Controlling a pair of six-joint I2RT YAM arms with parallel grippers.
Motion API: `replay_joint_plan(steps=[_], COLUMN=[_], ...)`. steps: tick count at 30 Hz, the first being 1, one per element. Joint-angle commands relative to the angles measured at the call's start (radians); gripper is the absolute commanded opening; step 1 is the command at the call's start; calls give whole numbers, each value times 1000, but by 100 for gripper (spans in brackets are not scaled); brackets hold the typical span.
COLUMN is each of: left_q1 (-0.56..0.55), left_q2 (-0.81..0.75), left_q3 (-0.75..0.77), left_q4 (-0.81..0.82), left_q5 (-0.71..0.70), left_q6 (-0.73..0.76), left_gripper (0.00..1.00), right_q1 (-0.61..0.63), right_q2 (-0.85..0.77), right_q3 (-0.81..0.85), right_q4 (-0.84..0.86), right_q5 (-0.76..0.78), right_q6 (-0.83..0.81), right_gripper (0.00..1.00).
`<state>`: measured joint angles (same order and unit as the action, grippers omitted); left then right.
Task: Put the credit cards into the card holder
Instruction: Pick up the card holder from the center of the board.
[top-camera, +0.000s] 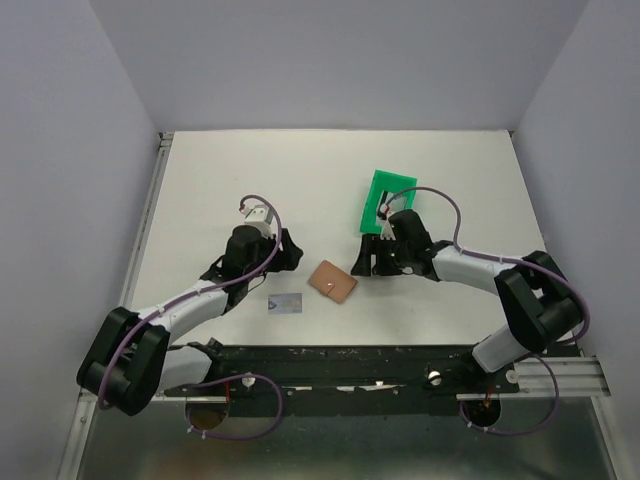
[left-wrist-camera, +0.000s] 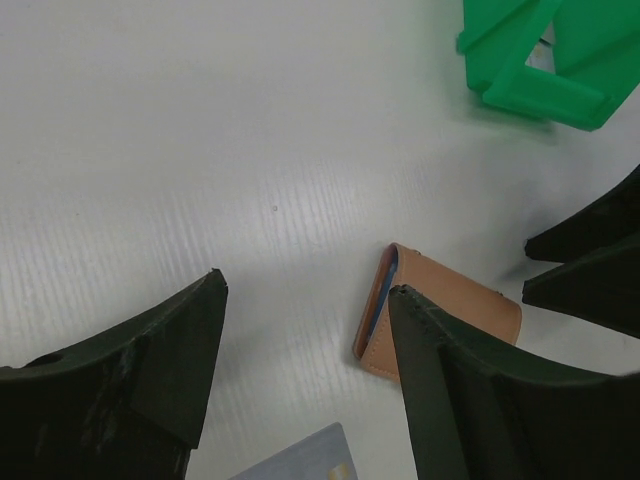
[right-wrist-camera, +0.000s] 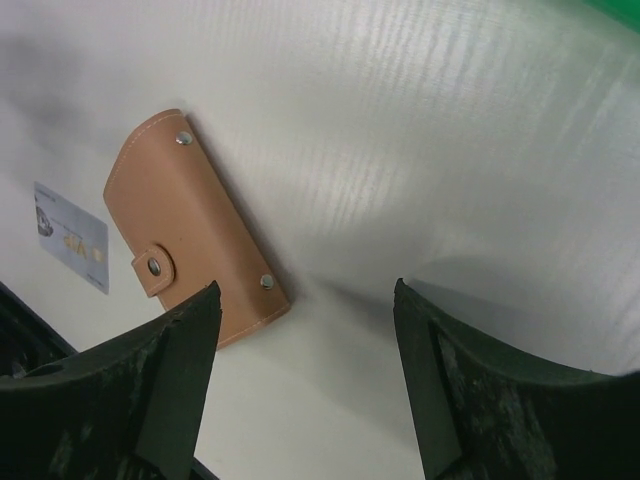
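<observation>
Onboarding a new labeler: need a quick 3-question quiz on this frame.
1. True or false: the card holder lies on the table, outside the green bin.
2. Where is the visible credit card? A) in the bin. B) flat on the table, left of the holder. C) in a gripper.
3. Fill in: the left gripper and right gripper are both open and hold ____.

Key: 1 true; 2 B; 3 nothing.

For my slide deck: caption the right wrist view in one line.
Right gripper, open and empty, beside the folded tan card holder; one credit card lies apart from it on the table.
</observation>
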<state>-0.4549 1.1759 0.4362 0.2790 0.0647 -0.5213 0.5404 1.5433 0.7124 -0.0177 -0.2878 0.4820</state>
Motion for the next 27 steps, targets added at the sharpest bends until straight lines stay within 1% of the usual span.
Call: replay_joint_plan(steps=[1, 2, 5, 12, 15, 19, 21, 23, 27], left_q1=[-39, -51, -86, -156, -172, -191, -199, -205, -212], left_q2=[73, 85, 129, 188, 203, 218, 223, 225, 219], left_q3=[33, 35, 38, 36, 33, 27, 21, 13, 4], left_q4=[78, 91, 103, 103, 100, 101, 107, 115, 117], left_q5=[78, 83, 96, 78, 67, 69, 69, 67, 64], left_q6=[14, 14, 9, -22, -31, -40, -45, -52, -59], left_gripper=[75, 74, 70, 68, 66, 62, 62, 61, 61], right_q1=[21, 26, 42, 59, 66, 70, 72, 70, 70], right_q2=[50, 57, 75, 98, 112, 129, 133, 136, 129], right_q3=[21, 19, 22, 12, 7, 9, 5, 4, -5], right_q4=[9, 36, 36, 28, 35, 33, 39, 42, 54], right_q5=[-65, -77, -106, -136, -149, -149, -155, -157, -148], right_q6=[-29, -33, -39, -34, -28, -26, -22, -17, -5], right_gripper=[76, 75, 71, 65, 60, 51, 44, 35, 11])
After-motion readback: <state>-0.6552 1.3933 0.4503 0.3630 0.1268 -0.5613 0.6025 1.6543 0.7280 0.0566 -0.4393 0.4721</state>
